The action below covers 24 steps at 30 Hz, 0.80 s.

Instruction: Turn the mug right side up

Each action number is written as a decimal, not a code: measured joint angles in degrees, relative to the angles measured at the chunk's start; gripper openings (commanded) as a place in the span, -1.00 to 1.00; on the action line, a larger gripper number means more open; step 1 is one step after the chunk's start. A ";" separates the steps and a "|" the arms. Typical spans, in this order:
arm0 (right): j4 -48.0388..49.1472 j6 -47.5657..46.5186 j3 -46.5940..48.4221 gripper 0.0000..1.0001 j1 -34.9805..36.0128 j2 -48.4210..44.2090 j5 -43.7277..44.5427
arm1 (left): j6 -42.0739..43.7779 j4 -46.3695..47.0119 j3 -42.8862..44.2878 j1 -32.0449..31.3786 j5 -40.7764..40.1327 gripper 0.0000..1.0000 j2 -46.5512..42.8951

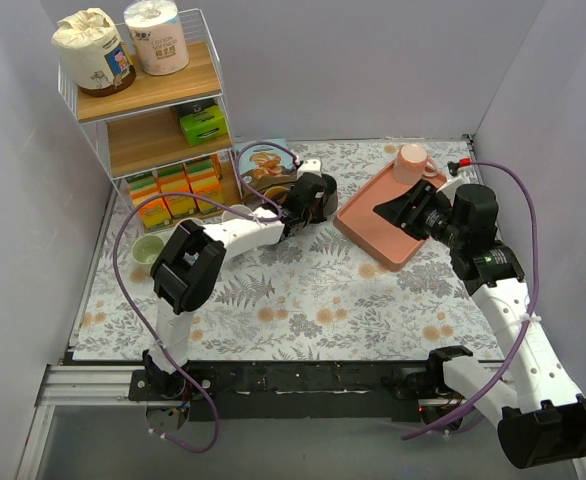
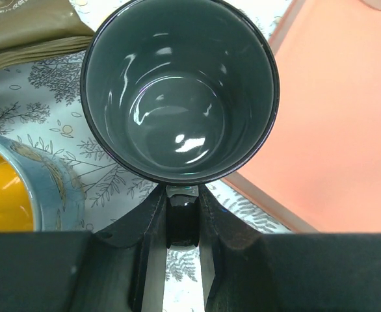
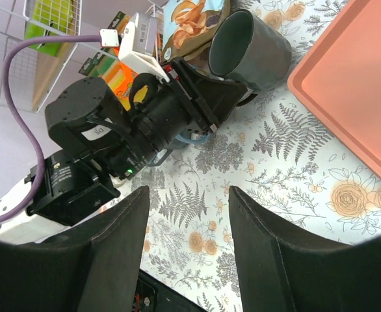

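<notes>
Fingers of the left gripper were clenched on the handle of the dark mug, its open mouth facing back toward that wrist. The mug's long axis leaned, neither flat nor upright, above the floral cloth between snack bag and pink tray. The right gripper, parted and empty, hovered farther off, over the tray.

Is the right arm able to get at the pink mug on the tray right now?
Probably yes. The right gripper is open over the tray, the pink mug sits close by at its far corner, and nothing stands between them.
</notes>
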 measured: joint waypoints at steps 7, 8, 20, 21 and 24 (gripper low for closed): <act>-2.08 -0.63 0.44 0.19 -1.55 0.20 -1.22 | 1.29 1.62 1.31 -1.33 -8.46 -1.00 3.98; -2.19 -0.70 0.46 0.19 -1.75 0.26 -1.42 | 1.31 2.03 2.05 -1.42 -9.46 -1.00 4.83; -3.23 -1.20 1.73 0.19 -4.02 1.57 -3.74 | 0.76 2.38 3.52 -4.98 -16.20 -0.69 8.20; -3.23 -1.20 1.73 0.19 -4.07 1.66 -3.87 | 0.76 2.29 3.52 -5.38 -16.70 -0.64 8.20; -3.21 -1.18 1.73 0.20 -4.28 1.81 -4.50 | 0.46 1.97 3.52 -6.10 -17.64 -0.26 8.20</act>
